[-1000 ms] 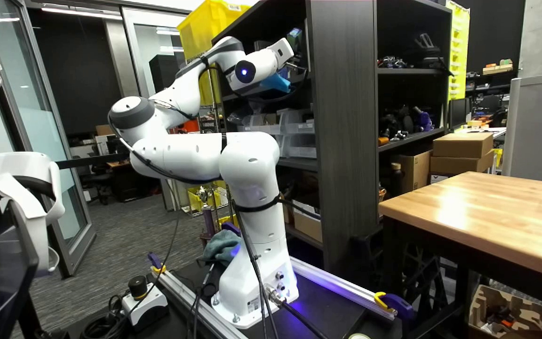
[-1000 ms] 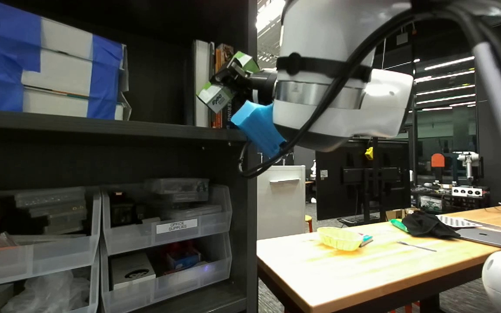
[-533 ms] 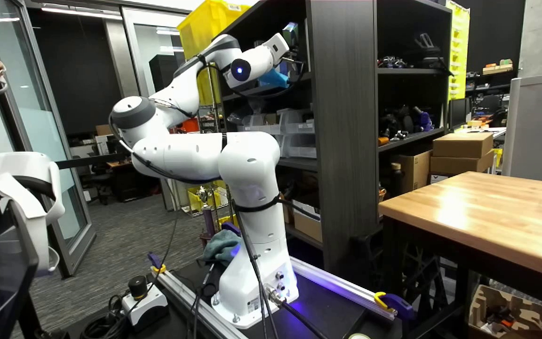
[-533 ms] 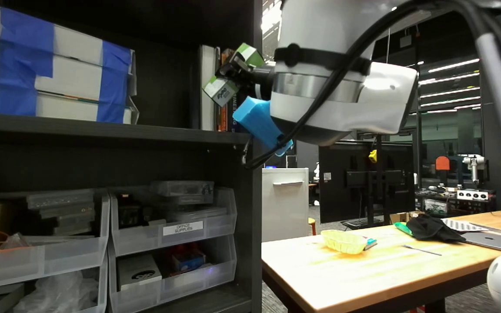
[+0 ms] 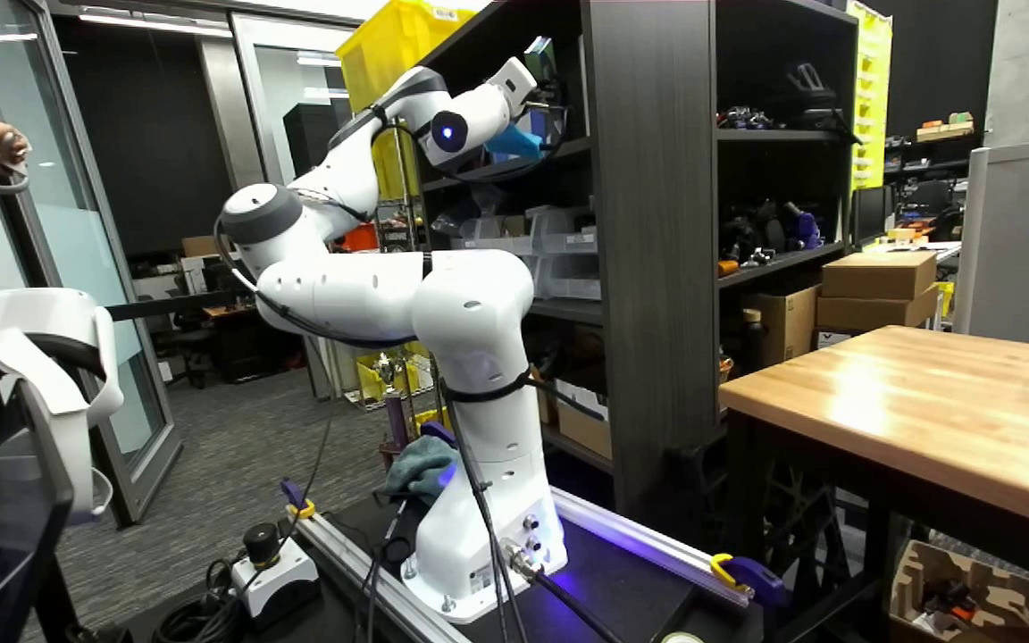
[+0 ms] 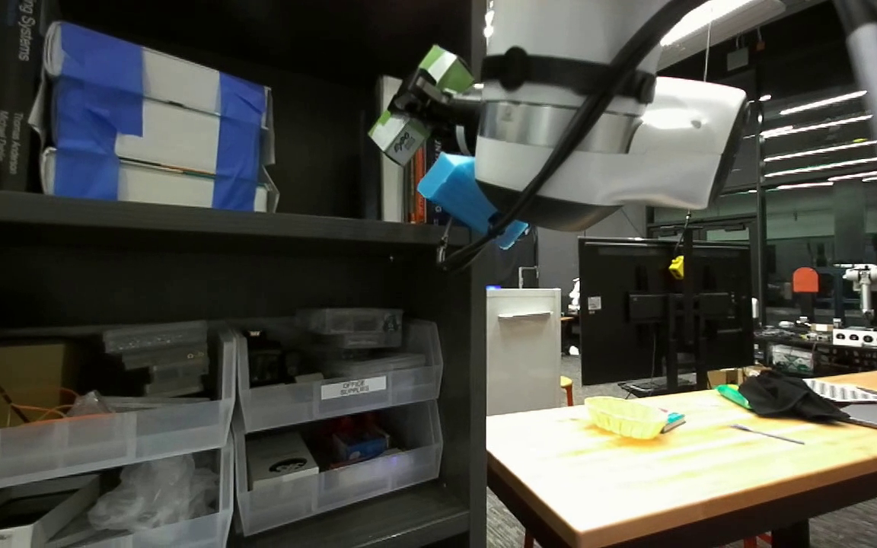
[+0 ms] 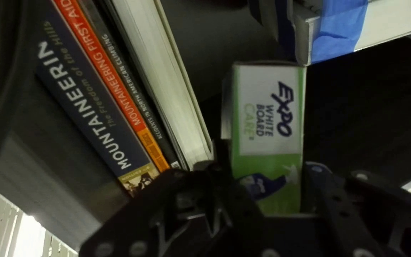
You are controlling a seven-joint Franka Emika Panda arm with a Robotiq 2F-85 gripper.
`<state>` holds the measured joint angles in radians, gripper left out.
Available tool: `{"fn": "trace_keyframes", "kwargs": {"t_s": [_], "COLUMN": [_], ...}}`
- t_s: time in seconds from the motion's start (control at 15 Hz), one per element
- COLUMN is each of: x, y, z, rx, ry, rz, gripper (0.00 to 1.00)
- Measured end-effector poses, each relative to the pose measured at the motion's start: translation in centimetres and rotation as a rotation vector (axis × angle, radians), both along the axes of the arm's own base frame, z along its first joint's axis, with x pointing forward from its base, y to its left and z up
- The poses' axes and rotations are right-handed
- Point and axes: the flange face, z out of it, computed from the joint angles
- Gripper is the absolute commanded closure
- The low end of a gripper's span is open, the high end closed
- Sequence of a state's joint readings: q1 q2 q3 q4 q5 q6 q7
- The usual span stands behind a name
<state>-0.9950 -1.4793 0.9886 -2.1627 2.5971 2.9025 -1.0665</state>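
Observation:
A green-and-white Expo box (image 7: 269, 117) sits between the fingers of my gripper (image 7: 264, 167), which is shut on it; a finger flanks it on either side in the wrist view. In an exterior view the tilted Expo box (image 6: 400, 138) shows on both sides of my gripper (image 6: 422, 97), above the shelf board (image 6: 256, 222) and in front of some upright books (image 6: 393, 171). Elsewhere only part of the Expo box (image 5: 539, 58) shows beyond the robot's hand. The mountaineering book (image 7: 80, 96) and its neighbours stand left of the box in the wrist view.
A blue-taped stack of books (image 6: 157, 125) lies on the same shelf. Below are clear plastic bins (image 6: 339, 426). The shelf's side panel (image 5: 653, 268) rises close to the hand. A blue block (image 6: 461, 194) and a looping cable hang at the wrist. A wooden table (image 6: 674, 472) stands beyond.
The hand and the held box have risen and shifted left in an exterior view. Elsewhere the whole scene has slid right, while the box stands higher above the shelf board. The grip is unchanged.

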Motion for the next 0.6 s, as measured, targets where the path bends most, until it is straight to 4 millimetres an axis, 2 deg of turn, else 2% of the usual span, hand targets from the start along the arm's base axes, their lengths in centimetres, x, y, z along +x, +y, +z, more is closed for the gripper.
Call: {"fn": "trace_keyframes", "kwargs": {"t_s": [0.6], "x": [2.8], "y": [1.5], "z": [-2.1], "rx": [-0.095], "ry": [0.027], "rz": [-0.062], "gripper": [0.87]}}
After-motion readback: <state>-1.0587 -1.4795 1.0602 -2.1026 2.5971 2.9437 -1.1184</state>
